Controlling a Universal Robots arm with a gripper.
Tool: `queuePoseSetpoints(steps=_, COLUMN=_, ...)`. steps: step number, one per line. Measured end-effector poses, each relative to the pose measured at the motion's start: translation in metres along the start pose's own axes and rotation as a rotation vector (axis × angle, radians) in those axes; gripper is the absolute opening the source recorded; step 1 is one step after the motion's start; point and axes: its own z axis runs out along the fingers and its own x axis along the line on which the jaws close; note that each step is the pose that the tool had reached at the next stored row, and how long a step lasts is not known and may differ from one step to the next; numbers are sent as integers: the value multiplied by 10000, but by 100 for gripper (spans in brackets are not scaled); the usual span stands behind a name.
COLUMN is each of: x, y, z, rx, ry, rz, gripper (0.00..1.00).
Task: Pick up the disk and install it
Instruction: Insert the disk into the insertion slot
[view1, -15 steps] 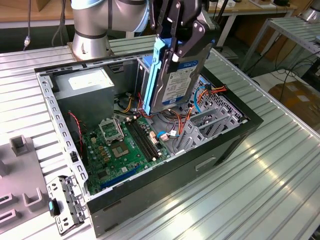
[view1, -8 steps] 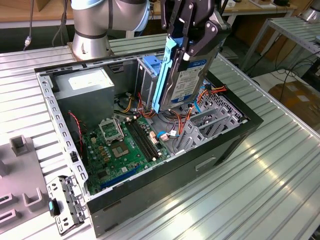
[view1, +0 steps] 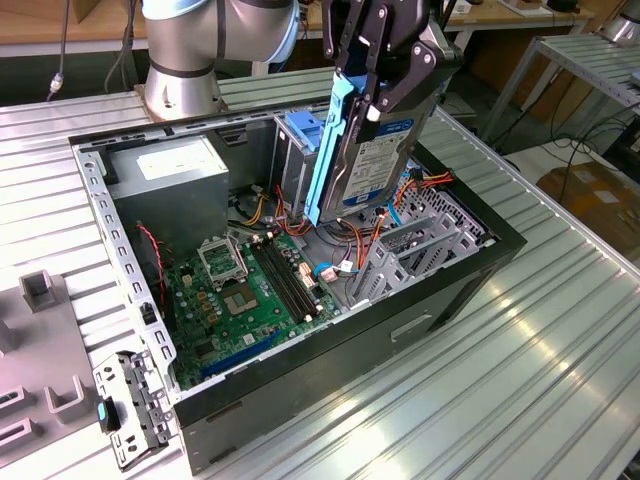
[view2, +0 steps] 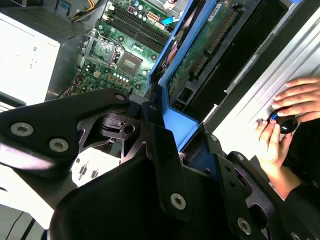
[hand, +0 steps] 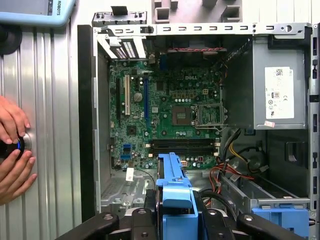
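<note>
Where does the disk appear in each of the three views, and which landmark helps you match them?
Exterior view: the disk hangs upright above the open case, clamped in the gripper.
Second wrist view: seen lengthwise, its blue rail and green circuit board showing past the gripper's black body.
First wrist view: edge-on, blue rail end just beyond the gripper, before the memory slots.
Shared landmark: the green motherboard, in all three views.

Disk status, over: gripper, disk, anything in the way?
Gripper shut on the disk. Disk held on edge above the open case, not yet seated. Loose cables below it; a person's hands on the table beside the case.
</note>
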Motion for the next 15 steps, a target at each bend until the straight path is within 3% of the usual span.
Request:
queuePoseSetpoints(steps=3, x=22, y=-2, z=0, rx=0, ry=1, rz=-2, gripper=37)
queuePoseSetpoints(steps=8, x=218, y=-15, z=8, rx=0, ry=0, rz=0, gripper=37)
queuePoseSetpoints(steps=11, x=252, y=-102, z=16, rx=0, ry=-1, rz=0, gripper=37)
queuePoseSetpoints(steps=15, x=254, y=-278, z=28, rx=1, ry=0, rz=-1, gripper=37)
